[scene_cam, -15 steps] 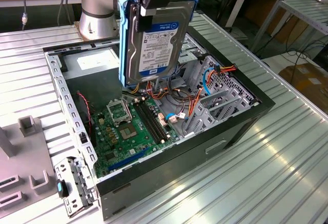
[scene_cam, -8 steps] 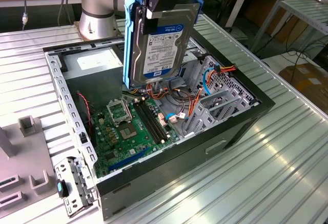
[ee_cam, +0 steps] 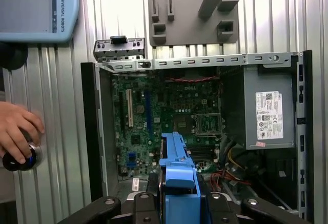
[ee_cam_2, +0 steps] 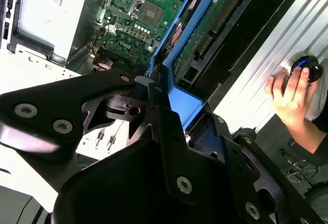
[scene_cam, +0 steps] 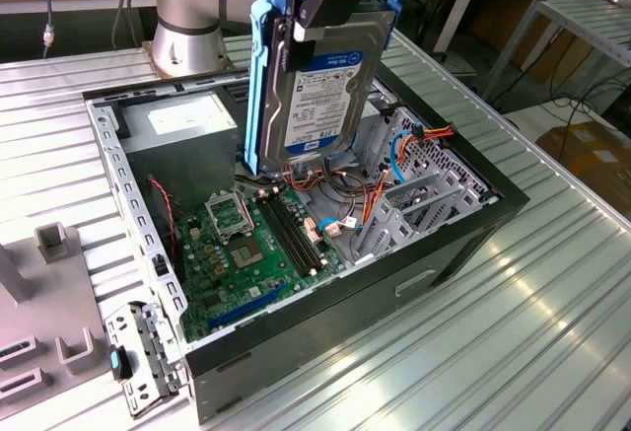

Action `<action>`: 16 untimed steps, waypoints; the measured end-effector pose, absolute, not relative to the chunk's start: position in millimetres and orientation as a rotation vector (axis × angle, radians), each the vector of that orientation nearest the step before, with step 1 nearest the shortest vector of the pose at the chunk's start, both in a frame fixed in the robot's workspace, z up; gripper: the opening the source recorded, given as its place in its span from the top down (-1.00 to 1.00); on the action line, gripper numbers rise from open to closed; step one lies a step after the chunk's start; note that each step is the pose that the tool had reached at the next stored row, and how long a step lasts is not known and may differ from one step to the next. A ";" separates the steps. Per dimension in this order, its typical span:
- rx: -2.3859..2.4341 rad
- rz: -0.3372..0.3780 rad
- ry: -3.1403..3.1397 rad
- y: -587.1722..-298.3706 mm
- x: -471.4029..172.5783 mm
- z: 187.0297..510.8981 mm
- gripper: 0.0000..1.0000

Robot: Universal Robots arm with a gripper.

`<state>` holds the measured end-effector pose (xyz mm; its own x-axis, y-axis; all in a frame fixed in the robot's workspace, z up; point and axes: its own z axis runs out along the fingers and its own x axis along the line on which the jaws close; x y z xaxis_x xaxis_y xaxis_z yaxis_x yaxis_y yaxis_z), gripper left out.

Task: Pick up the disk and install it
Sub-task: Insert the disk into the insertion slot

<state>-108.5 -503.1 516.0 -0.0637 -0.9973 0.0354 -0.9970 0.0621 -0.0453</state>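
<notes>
Now, pincer (scene_cam: 308,19): clamping the disk (scene_cam: 330,86) by its top edge.
Disk: hanging upright, label showing, above the open computer case (scene_cam: 463,239), touching nothing below.
Drive cage (scene_cam: 424,189): sitting at roughly four o'clock from the disk in the exterior view.
Handling: likely calling for keeping the blue rails (scene_cam: 258,86) square to the cage and steering clear of the cables (scene_cam: 350,189).

The case (scene_cam: 118,184) lies open on top, so the way down under the disk (scene_cam: 325,86) is free; loose cables (scene_cam: 367,197) crowd the floor beside the drive cage (scene_cam: 424,179), and a person's hand (ee_cam: 18,129) rests near the case wall
</notes>
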 end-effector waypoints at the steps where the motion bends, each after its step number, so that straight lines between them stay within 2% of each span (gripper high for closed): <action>1: -2.146 -0.090 2.286 -504.1 -107.8 516.0 0.26; 16: -2.146 -0.090 2.286 -518.4 -95.5 515.5 0.26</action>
<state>-95.5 -518.4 515.5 -0.0637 -0.9973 0.0355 -0.9970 0.0621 -0.0453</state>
